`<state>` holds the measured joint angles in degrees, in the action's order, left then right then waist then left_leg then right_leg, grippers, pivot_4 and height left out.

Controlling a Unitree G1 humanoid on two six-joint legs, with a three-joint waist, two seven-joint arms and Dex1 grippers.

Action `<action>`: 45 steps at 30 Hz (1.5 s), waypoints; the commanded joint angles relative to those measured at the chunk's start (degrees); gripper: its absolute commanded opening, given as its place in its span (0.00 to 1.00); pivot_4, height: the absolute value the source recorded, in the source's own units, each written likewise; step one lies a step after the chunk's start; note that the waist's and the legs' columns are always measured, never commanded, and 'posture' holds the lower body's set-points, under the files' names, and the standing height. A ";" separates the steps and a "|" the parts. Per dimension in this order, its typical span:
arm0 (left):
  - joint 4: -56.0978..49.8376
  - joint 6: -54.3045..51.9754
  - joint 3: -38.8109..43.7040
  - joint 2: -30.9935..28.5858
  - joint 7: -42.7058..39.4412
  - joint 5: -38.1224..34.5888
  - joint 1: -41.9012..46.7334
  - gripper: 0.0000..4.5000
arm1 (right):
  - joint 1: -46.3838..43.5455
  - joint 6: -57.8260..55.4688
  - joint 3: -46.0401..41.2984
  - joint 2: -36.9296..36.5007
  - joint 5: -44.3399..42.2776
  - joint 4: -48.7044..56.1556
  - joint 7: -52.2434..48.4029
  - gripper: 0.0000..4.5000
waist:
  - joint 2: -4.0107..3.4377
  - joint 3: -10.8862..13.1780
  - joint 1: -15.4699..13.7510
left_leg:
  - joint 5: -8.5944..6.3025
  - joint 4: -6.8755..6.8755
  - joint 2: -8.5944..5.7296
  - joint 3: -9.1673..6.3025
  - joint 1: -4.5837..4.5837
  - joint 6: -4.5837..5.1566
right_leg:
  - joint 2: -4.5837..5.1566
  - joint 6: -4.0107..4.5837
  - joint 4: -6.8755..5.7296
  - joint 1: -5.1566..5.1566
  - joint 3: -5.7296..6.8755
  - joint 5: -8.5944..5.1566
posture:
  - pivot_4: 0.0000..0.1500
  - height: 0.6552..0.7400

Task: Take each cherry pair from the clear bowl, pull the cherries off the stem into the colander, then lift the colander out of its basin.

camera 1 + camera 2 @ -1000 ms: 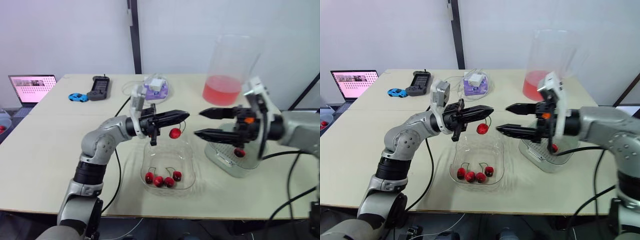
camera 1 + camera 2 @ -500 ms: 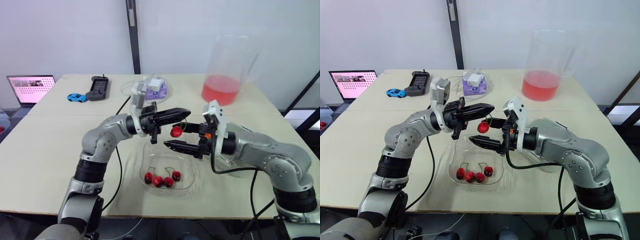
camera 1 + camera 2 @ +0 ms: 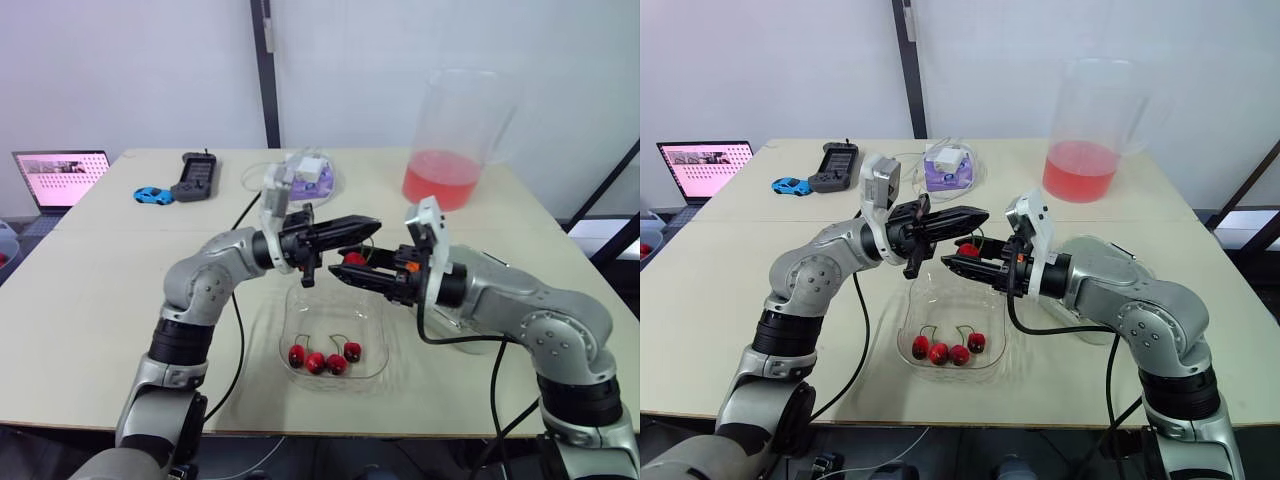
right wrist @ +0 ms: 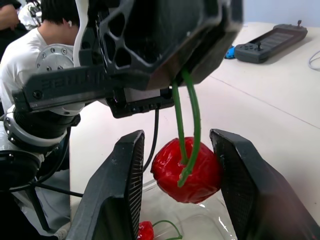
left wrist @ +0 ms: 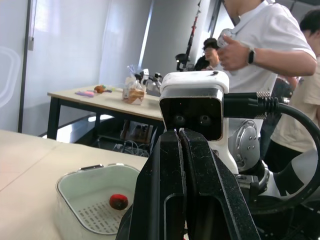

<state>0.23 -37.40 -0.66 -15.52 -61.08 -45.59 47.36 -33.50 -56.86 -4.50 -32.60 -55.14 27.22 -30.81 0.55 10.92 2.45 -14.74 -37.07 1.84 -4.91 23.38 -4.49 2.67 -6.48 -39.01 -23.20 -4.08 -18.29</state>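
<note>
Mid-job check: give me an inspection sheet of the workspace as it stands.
Surface: beige table, no spills seen.
Job's things: clear bowl holds four cherries; held cherry hangs by its stem above the bowl; colander holds one loose cherry.
Clutter: laptop, toy car, controller, pitcher of red liquid.
Grippers: left gripper shut on stem; right gripper open, fingers flanking held cherry.
Cables: black cable loops beside bowl.
Surroundings: people and another table.
</note>
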 commanded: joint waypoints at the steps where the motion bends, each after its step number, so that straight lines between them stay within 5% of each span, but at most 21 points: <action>1: -0.83 0.28 0.69 -0.03 -0.18 -0.42 0.89 0.00 | -0.33 0.29 -1.36 -0.17 -1.35 1.31 0.24 0.43 | 0.00 0.00 0.00 | 0.00 0.00 0.00 0.00 0.00 0.00 | 0.00 0.00 0.00 0.00 0.00 0.00 | 1.00 0.92; 4: -0.68 0.45 0.72 0.01 -0.20 -0.33 0.99 0.00 | -0.41 0.06 -1.06 -0.45 -1.09 1.19 0.05 0.23 | 0.00 0.00 0.01 | 0.00 0.00 0.00 0.00 0.00 0.00 | 0.00 0.00 0.00 0.00 0.00 0.00 | 1.00 0.92; 20: -0.83 0.98 0.71 0.53 -0.07 -0.38 1.23 0.00 | 4.39 -0.61 6.30 -5.53 5.66 2.10 -3.03 0.23 | 0.00 0.00 -0.01 | 0.00 0.00 0.00 0.00 0.00 0.00 | 0.00 0.00 0.00 0.00 0.00 0.00 | 1.00 0.92; 27: -1.22 1.03 0.97 0.55 0.09 -0.43 0.72 0.00 | 5.15 -2.66 -0.09 -6.12 0.66 4.26 -1.95 0.23 | 0.00 0.00 -0.06 | 0.00 0.00 0.00 0.00 0.00 0.00 | 0.00 0.00 0.00 0.00 0.00 0.00 | 1.00 0.92; 31: -1.50 1.05 1.55 -0.17 0.47 -0.33 -0.03 0.00 | 5.33 -5.01 -8.67 -12.69 -3.43 4.29 -3.35 0.23 | 0.01 0.00 -0.32 | 0.00 -0.01 -0.01 0.00 0.01 0.00 | 0.01 0.00 0.02 0.02 0.00 0.00 | 1.00 0.92; 35: -1.89 1.23 1.88 -1.20 0.87 0.09 -1.32 0.00 | 8.43 -2.98 -11.93 -26.20 3.19 0.45 -9.68 0.23 | 0.01 0.00 -0.43 | -0.03 0.00 -0.02 0.02 0.00 0.05 | 0.01 0.00 0.04 0.03 -0.01 0.00 | 1.00 0.92; 40: -3.28 1.57 1.30 -1.81 1.41 0.78 -3.57 0.00 | 14.69 7.85 -8.60 -40.15 16.73 -9.76 -20.41 0.23 | 0.01 0.01 -0.11 | -0.04 0.00 -0.01 0.07 -0.03 0.08 | 0.00 -0.01 0.06 0.04 -0.03 0.00 | 1.00 0.92; 45: -4.92 1.40 1.05 -1.68 2.55 1.23 -5.34 0.00 | 12.59 16.41 -1.48 -42.46 24.85 -18.27 -28.06 0.23 | 0.00 0.00 0.10 | -0.04 0.01 0.01 0.10 -0.08 0.08 | -0.03 0.00 0.04 0.04 -0.07 0.00 | 1.00 0.92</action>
<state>-2.56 -36.77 0.16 -16.96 -58.97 -44.36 42.20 -19.53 -43.31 -6.87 -73.96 -32.65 9.99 -56.61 0.56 10.93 2.56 -14.78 -37.07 1.84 -4.81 23.30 -4.41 2.65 -6.48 -38.97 -23.16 -4.15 -18.29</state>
